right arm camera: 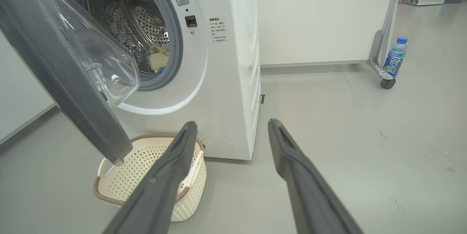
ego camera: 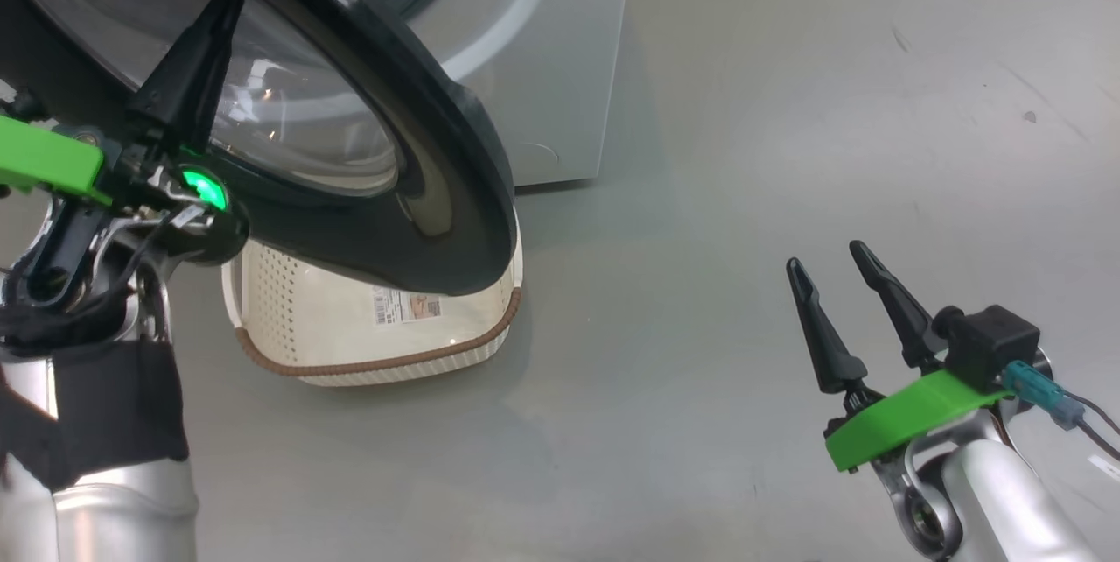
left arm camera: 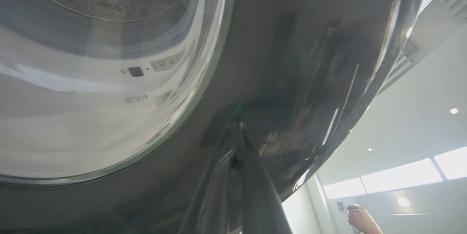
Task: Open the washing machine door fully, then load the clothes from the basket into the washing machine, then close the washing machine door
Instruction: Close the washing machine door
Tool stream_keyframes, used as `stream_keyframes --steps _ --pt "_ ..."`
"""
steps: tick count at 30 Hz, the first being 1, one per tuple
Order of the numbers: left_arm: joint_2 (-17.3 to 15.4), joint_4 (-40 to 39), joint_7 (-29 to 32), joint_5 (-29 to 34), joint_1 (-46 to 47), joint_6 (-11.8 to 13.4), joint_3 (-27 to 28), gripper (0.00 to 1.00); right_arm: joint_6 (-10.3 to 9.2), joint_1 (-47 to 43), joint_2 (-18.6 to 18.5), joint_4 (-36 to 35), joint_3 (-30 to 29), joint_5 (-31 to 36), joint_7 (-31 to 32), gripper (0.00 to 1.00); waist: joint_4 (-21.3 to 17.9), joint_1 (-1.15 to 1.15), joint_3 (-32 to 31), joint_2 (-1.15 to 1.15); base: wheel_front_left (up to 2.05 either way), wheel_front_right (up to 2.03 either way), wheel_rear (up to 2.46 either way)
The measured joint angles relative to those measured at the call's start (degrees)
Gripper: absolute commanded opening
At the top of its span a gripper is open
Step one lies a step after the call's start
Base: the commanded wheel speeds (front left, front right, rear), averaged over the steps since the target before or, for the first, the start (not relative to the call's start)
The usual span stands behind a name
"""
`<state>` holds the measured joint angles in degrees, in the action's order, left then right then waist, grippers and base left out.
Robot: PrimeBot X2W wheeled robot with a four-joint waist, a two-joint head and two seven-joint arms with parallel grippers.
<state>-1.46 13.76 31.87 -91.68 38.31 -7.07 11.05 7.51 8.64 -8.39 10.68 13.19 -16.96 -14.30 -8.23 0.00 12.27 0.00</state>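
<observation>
Washing machine door (ego camera: pixel 437 159) stands half open, swung out over the basket (ego camera: pixel 367 367); its glossy black rim lies right at the tips of the left gripper (ego camera: pixel 223 10). That gripper has its two fingers pressed together with nothing between them; in the left wrist view the tips touch the dark rim just beside the clear glass bowl.

Below and just beyond the left gripper the basket sits on the floor, its bottom showing a label sticker and no cloth. Beyond the door the washing machine (right arm camera: pixel 226 81) shows its steel drum; the clothes (right arm camera: pixel 158 57) lie inside, cream cloth with a bit of blue near the gasket. Loading looks done, so shutting the door is, I judge, the step in hand.

The right gripper (ego camera: pixel 825 256) hovers well apart to the right, above the floor, jaws spread wide and holding nothing.

The washing machine door is probably rigid and fairly heavy, turning only on its hinge; the glossy rim looks slippery, so a closed fingertip could skid along it. The glass bowl is best left alone. The black rim toward the free edge, far from the hinge, seems the place to push; a firm last press will likely be needed for the latch.
</observation>
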Motion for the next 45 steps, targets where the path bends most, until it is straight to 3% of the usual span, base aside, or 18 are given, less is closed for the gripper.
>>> stream_keyframes --steps 7,8,12,18,24,30,32,35,36,37,45 --pt "-4.27 -5.89 -7.0 13.02 -0.91 0.0 -3.9 0.0 0.0 -0.04 0.57 -0.37 -0.58 0.34 0.0 1.0 1.36 0.0 -0.64 0.0 0.0 0.0 0.0" --pt "-6.82 -8.1 -10.55 17.68 -2.24 -0.01 -6.94 0.0 0.0 -0.04 0.71 -0.44 -0.67 0.34 -0.01 1.0 1.73 0.0 -1.07 0.0 0.0 0.0 0.0" --pt "-10.79 -10.29 -18.89 23.26 -6.15 -0.01 -13.06 0.0 0.0 -0.26 0.76 -0.49 -0.85 0.34 -0.01 1.0 2.49 0.0 -2.45 0.0 0.0 0.0 0.0" --pt "-19.54 -10.25 -33.09 34.48 -10.92 -0.02 -21.8 0.0 0.0 -2.27 0.76 -0.88 -1.02 0.34 -0.01 1.0 3.66 0.0 -5.2 0.0 0.0 0.0 0.0" --pt "-22.79 -6.83 -42.51 41.9 -14.49 -0.03 -24.6 0.0 0.0 -4.13 0.75 -1.21 -1.08 0.49 -0.01 1.0 4.49 0.0 -7.75 0.0 0.0 0.0 0.0" --pt "-23.74 -5.99 -44.72 47.79 -18.52 1.16 -25.17 0.0 0.0 -5.65 0.73 -1.8 -1.22 0.53 -0.01 1.0 4.65 0.0 -9.28 0.0 0.0 0.0 0.0" --pt "-23.95 -6.0 -45.04 49.05 -19.87 1.62 -25.53 0.07 0.0 -6.17 0.73 -1.82 -1.27 0.79 -0.01 1.0 4.6 0.0 -9.63 0.0 0.0 0.0 0.0" --pt "-24.35 -6.24 -45.03 51.32 -21.68 2.5 -26.99 0.43 0.0 -6.44 0.71 -1.83 -1.47 0.82 -0.01 1.0 4.57 0.0 -9.9 0.0 0.0 0.0 0.0" --pt "-24.51 -6.28 -45.03 52.3 -22.21 3.07 -27.41 0.61 0.0 -6.45 0.71 -1.89 -1.54 0.82 -0.01 1.0 4.55 0.0 -9.95 0.0 0.0 0.0 0.0" --pt "-24.66 -6.5 -45.03 53.12 -23.12 4.17 -27.65 1.0 0.0 -6.46 0.71 -2.09 -1.59 0.82 -0.01 1.0 4.56 -0.01 -9.95 0.0 0.0 0.0 0.0" --pt "-25.37 -8.31 -45.53 57.59 -26.62 8.04 -28.06 1.0 0.0 -6.53 0.73 -2.38 -1.7 0.83 -0.01 1.0 4.81 0.0 -9.43 0.0 0.0 0.0 0.0"
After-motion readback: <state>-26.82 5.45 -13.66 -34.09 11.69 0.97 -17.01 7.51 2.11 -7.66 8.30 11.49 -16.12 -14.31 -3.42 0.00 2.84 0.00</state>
